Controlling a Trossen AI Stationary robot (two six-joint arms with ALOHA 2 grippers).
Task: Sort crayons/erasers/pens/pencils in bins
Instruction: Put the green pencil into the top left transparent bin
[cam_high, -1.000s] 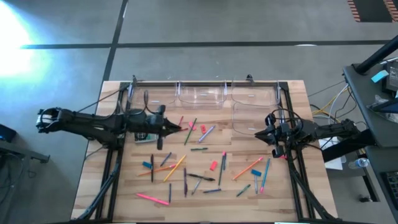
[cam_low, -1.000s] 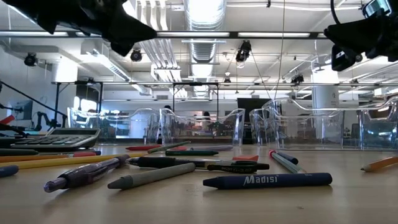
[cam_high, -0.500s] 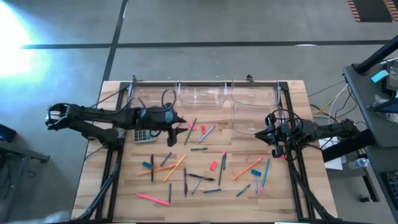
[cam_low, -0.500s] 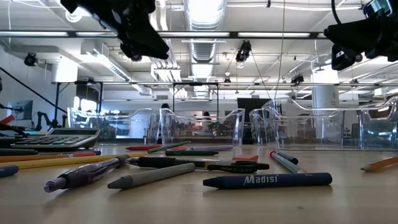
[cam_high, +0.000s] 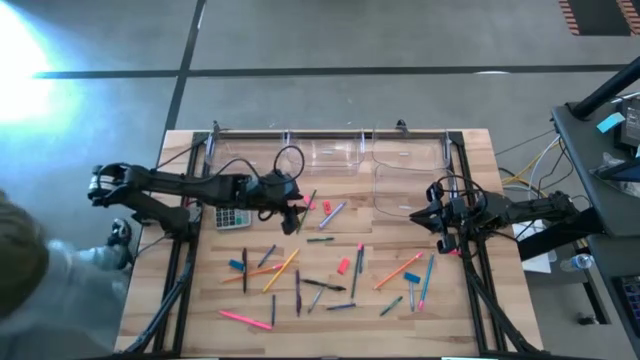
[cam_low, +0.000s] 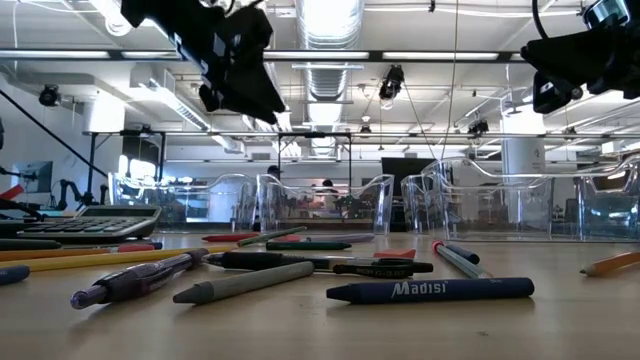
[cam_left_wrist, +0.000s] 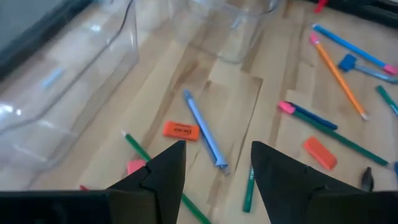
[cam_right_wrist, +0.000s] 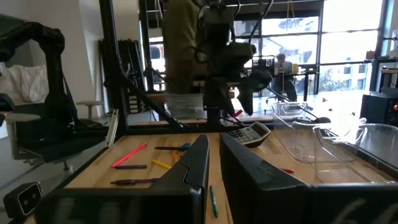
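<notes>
Left gripper (cam_high: 297, 208) hovering above the bench (cam_high: 460, 310) just past the calculator (cam_high: 232, 216), jaws standing apart and holding nothing. Lying below it: an orange eraser (cam_left_wrist: 181, 130), a blue pen (cam_left_wrist: 204, 129) and a green pencil (cam_left_wrist: 163, 179). Right gripper (cam_high: 432, 216) waiting over the bench's right side near the closest bin (cam_high: 400, 190), jaws closed, nothing seen in them. Remaining pens, pencils and erasers lying scattered across the bench's middle and near half; 3 clear bins sitting along the far edge, a fourth in front of the right one.

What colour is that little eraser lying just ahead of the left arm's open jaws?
Orange-red. The eraser shows best in the left wrist view, beside a blue pen.
</notes>
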